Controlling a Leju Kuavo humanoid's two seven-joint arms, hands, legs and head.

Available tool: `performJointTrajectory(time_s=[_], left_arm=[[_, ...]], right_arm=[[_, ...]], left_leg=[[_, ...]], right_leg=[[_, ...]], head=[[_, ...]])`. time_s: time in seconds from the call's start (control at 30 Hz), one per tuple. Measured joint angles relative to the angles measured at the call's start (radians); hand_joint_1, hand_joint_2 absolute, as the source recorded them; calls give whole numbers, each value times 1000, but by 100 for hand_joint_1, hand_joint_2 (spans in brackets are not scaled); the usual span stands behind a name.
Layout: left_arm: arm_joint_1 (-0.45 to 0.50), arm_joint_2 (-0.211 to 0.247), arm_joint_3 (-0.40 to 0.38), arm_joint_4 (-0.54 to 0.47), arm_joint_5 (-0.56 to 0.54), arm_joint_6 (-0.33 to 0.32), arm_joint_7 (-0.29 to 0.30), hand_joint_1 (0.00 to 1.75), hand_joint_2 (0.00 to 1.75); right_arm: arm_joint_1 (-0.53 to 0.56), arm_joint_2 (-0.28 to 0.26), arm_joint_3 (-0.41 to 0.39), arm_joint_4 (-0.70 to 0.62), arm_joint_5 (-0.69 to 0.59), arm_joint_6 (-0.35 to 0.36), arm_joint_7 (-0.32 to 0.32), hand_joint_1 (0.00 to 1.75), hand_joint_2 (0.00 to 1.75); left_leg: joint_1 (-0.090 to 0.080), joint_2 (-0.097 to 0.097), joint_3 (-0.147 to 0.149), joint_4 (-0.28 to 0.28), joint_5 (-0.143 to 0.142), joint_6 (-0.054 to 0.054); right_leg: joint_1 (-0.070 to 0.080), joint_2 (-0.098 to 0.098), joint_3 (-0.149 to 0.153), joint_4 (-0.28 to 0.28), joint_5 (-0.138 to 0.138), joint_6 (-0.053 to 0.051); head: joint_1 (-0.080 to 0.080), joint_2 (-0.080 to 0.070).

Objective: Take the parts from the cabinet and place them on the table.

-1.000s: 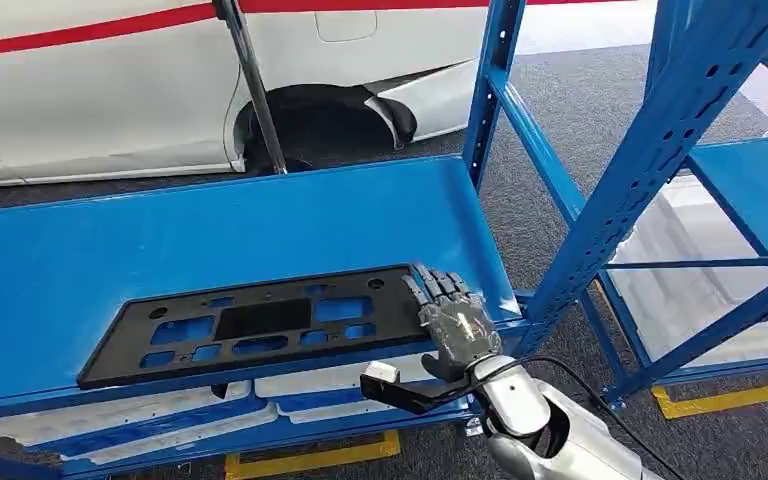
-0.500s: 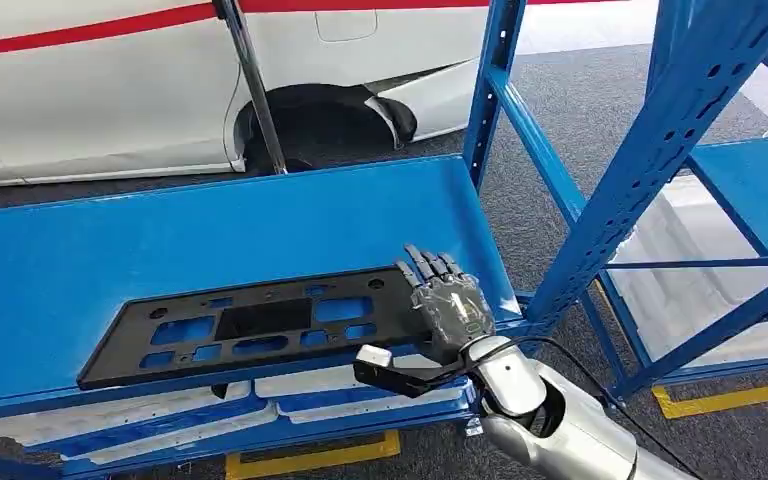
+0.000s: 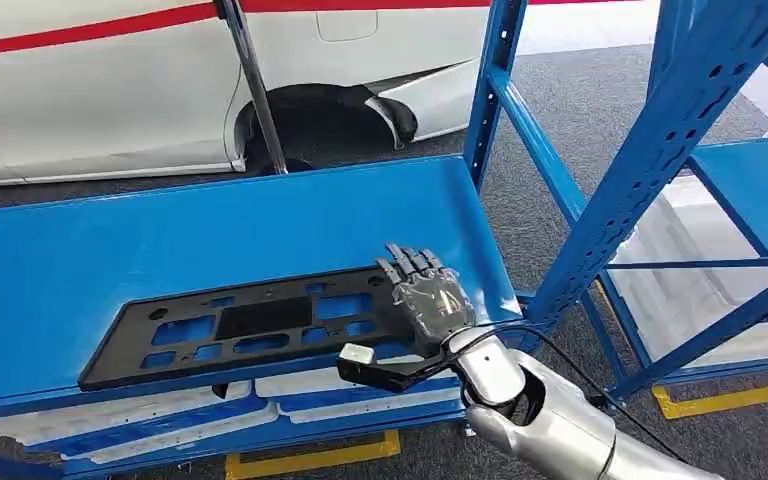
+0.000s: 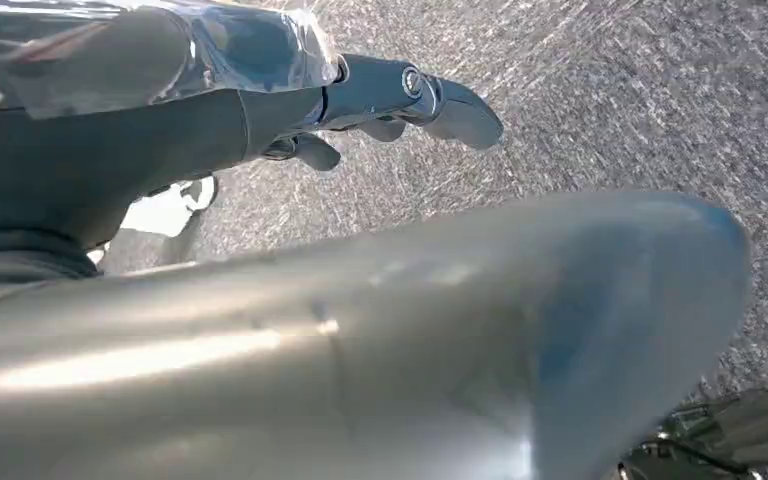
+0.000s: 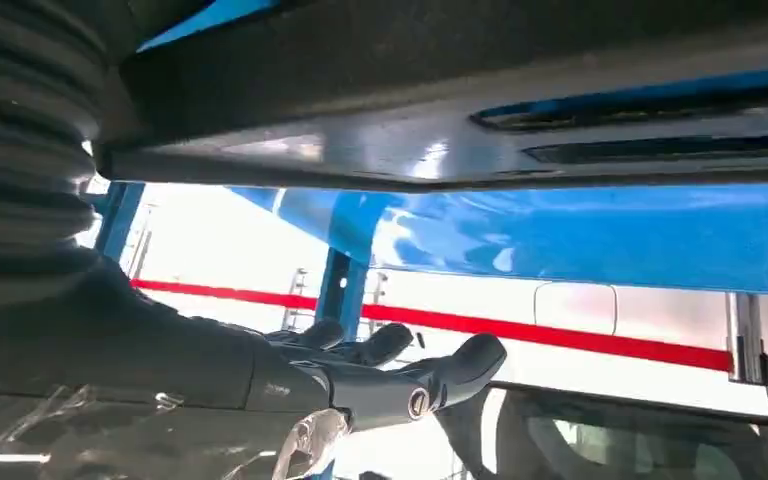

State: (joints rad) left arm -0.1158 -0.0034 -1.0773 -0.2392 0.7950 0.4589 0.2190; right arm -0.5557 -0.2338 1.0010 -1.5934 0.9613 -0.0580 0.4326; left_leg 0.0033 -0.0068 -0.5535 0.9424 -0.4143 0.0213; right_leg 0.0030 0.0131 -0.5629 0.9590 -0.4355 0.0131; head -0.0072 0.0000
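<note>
On blue shelf (image 3: pixel 260 215), flat perforated black panel (image 3: pixel 250 322)

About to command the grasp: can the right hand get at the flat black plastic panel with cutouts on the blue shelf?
Probably yes. The right hand already lies over the right end of the flat black plastic panel, which sits at the front edge of the blue shelf with nothing between them. The grip isn't confirmed.
</note>
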Motion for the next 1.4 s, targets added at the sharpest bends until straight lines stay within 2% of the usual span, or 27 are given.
performJointTrajectory(time_s=[0.43, 0.87, 0.97, 1.1, 1.2, 1.4], left_arm=[[-14, 4, 2, 0, -71, 12, 8, 0, 0], [-19, 2, 1, 0, -76, -7, 21, 0, 0], [-13, -1, -2, 0, -95, -7, 14, 0, 0], [-23, -5, -27, 0, -147, 3, 14, 0, 0], [-32, -8, -37, 0, -128, 32, -7, 0, 0], [-25, -8, -38, 0, -85, 52, -56, 0, 0]], right_arm=[[-6, 13, 14, 15, 24, -4, 13, 0, 175], [-17, 45, 45, 16, 23, 43, -23, 0, 175], [-9, 43, 47, 5, 39, 59, 33, 0, 175], [73, -7, 22, -61, 72, 65, 121, 0, 175], [127, -58, -18, -101, 61, 69, 101, 0, 175], [142, -85, -63, -114, 54, 70, 76, 0, 175]], left_leg=[[0, 0, 0, 0, 0, 0], [0, 0, 1, 0, 0, 0], [0, 0, 1, 0, 0, 0], [0, -2, 2, 1, 0, 0], [0, 0, 1, 0, 0, 0], [0, 2, 2, 0, -1, 1]], right_leg=[[0, 0, 0, 0, 0, 0], [0, 0, 0, 0, 0, 0], [0, 0, 0, 0, 0, 0], [0, -1, 1, -1, 0, 0], [-1, 1, 1, 0, 0, 0], [-1, 2, 1, 0, 0, 0]], head=[[0, 0], [0, 0], [0, 0], [0, 0], [0, 0], [0, 0]])
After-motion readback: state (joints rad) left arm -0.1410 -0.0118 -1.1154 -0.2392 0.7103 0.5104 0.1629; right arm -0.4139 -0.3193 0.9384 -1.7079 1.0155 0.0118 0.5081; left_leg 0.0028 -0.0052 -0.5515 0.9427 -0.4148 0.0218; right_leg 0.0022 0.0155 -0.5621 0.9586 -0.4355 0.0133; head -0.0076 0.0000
